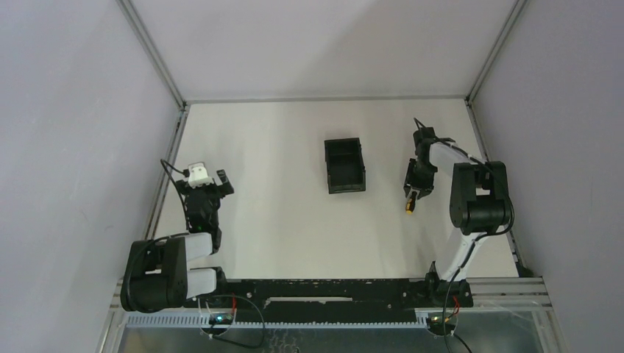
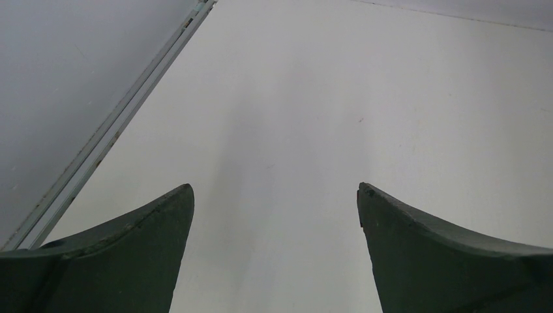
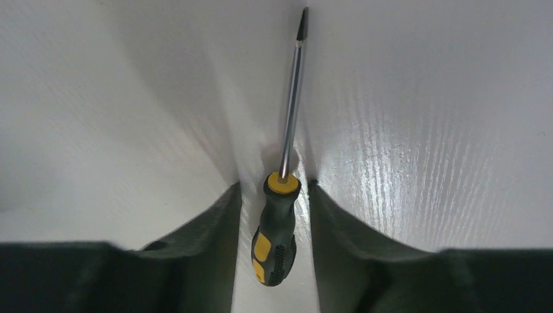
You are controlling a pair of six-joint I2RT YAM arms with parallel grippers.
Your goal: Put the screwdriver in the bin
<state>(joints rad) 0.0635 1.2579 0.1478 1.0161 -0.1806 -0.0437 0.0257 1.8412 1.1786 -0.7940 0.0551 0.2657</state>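
Note:
The screwdriver (image 3: 276, 225), with a yellow and black handle and a slim shaft, lies flat on the white table (image 1: 279, 213). In the top view only its handle end (image 1: 408, 209) shows below my right gripper (image 1: 414, 191). In the right wrist view my right gripper (image 3: 274, 187) is open and low over the table. Its two fingers straddle the handle, with a small gap on each side. The shaft points away from the wrist. The black bin (image 1: 344, 165) stands left of the right gripper, apart from it. My left gripper (image 1: 208, 185) is open and empty at the table's left side, and it also shows in the left wrist view (image 2: 275, 189).
Grey walls with metal frame rails enclose the table on the left (image 1: 168, 169), the back and the right (image 1: 491, 169). The left wrist view shows the left rail (image 2: 111, 130) close by. A black rail (image 1: 324, 290) with the arm bases runs along the near edge.

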